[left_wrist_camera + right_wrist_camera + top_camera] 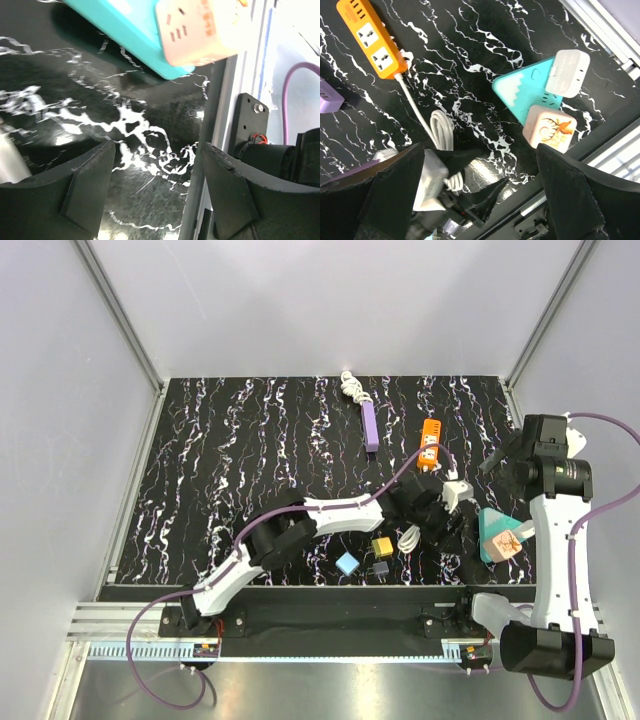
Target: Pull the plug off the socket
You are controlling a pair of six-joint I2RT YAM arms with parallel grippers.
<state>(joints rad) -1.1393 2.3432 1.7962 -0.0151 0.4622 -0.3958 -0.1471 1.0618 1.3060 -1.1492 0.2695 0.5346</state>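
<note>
Reaching from the lower left of the top view toward the right centre, the left arm holds the left gripper (157, 185) low over the black marbled tabletop (200, 460). Its jaws stand spread, with only bare tabletop between them. The teal socket (125, 35) lies at the upper edge of the left wrist view, apart from both fingers, with a pink cube adaptor (195, 30) on it.

The right arm stands raised at the right edge of the top view. The right gripper (480, 190) has its jaws spread wide and grips nothing.

In the right wrist view the teal socket sits at the right centre of the frame. The white plug (567, 72) is seated on its upper right corner, and the pink cube adaptor is just below the plug.

An orange power strip (372, 42) lies at the upper left of that view. Its white cable (442, 130) is coiled below it. A purple power strip (370, 427) lies at the upper centre of the top view.
</note>
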